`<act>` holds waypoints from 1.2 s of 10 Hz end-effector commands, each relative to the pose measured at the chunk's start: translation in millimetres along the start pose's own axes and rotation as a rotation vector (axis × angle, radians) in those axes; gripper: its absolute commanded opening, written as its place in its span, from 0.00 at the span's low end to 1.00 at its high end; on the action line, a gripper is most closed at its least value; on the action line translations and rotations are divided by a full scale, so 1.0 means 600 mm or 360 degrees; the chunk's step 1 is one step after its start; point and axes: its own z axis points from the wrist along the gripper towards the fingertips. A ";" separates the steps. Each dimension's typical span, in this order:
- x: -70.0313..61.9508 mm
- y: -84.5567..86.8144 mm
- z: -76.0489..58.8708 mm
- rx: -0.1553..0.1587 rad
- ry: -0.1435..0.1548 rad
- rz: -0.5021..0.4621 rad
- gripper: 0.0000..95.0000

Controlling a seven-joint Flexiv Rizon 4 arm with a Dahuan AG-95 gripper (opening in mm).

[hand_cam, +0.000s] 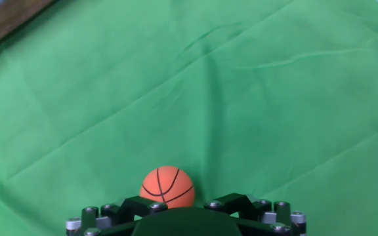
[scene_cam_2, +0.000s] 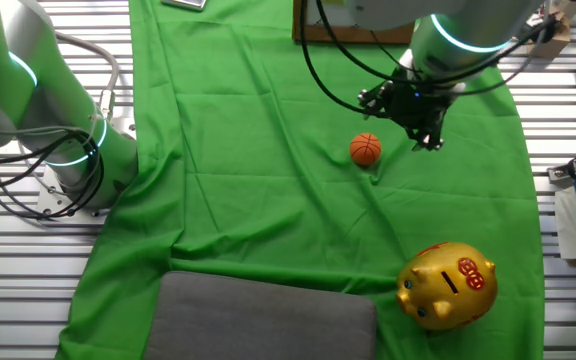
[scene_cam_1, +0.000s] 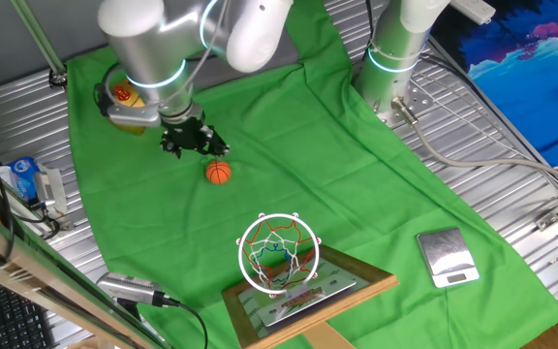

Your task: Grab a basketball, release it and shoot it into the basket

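Note:
The basketball (scene_cam_1: 219, 173) is a tiny orange ball with dark seams, lying on the green cloth. It also shows in the other fixed view (scene_cam_2: 365, 149) and low in the hand view (hand_cam: 167, 187). My gripper (scene_cam_1: 194, 141) hovers just beside and above the ball, apart from it, with its black fingers spread and nothing in them; it also shows in the other fixed view (scene_cam_2: 413, 118) and at the bottom edge of the hand view (hand_cam: 182, 203). The basket (scene_cam_1: 278, 250), a white ring with a red, white and blue net on a wooden-framed backboard (scene_cam_1: 303, 296), stands at the near edge.
A gold-and-red piggy bank (scene_cam_2: 447, 285) stands on the cloth behind the gripper. A silver square scale (scene_cam_1: 447, 257) lies right of the hoop. A second arm's base (scene_cam_1: 395, 58) stands at the back. A grey pad (scene_cam_2: 263, 318) lies on the cloth.

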 end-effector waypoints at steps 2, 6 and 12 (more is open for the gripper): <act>0.006 0.012 0.005 0.0011 -0.0007 0.0039 1.00; 0.007 0.012 0.006 0.0040 0.0068 0.0106 0.80; 0.007 0.012 0.006 -0.0016 0.0102 0.0056 0.80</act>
